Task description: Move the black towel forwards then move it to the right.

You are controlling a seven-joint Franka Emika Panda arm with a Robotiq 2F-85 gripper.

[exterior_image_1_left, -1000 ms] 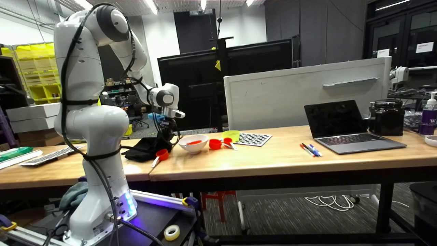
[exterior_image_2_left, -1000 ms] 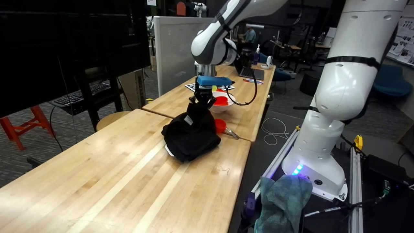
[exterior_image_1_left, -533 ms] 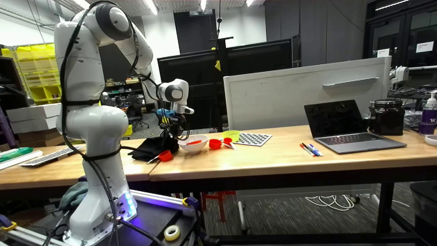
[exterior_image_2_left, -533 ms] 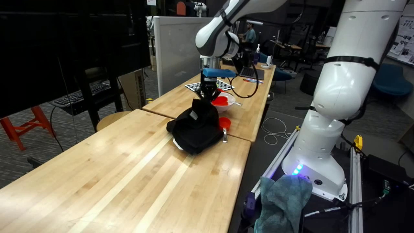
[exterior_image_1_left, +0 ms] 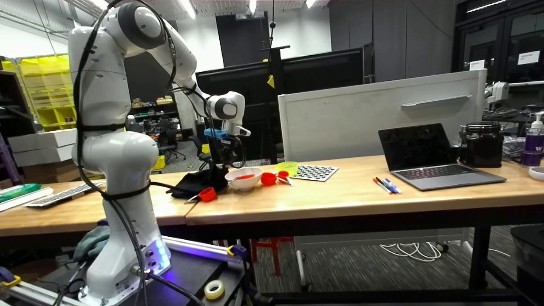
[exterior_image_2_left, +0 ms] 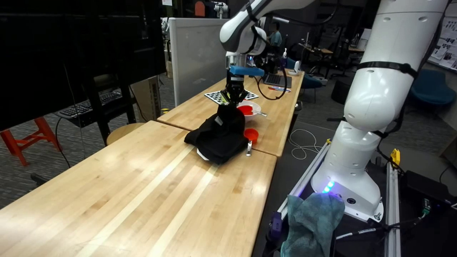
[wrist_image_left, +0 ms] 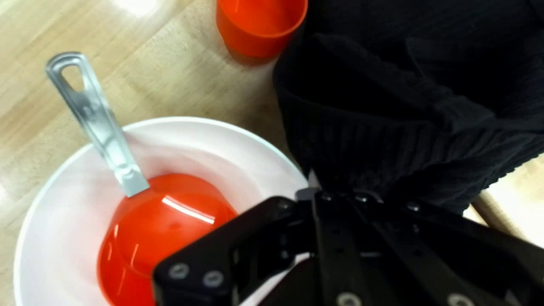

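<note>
From left to right in an exterior view, the surface [exterior_image_2_left: 117,189] carries the lower part of the black towel [exterior_image_2_left: 220,139], which rises in a peak to the tool [exterior_image_2_left: 232,103] just above; the tool is narrow and holds this fold. In the wrist view, the white bowl [wrist_image_left: 55,238] and the red scoop [wrist_image_left: 170,225] inside it are cut off by the lower edge, next a red cup [wrist_image_left: 259,34] by the upper edge, then the exact place of the grip, black against black, is hard to make out, and the towel runs out of view at the right

The white arm [exterior_image_1_left: 121,153] wears black cables [exterior_image_1_left: 76,102] (blue lights [exterior_image_1_left: 162,251] dot its base [exterior_image_1_left: 111,261]).
</note>
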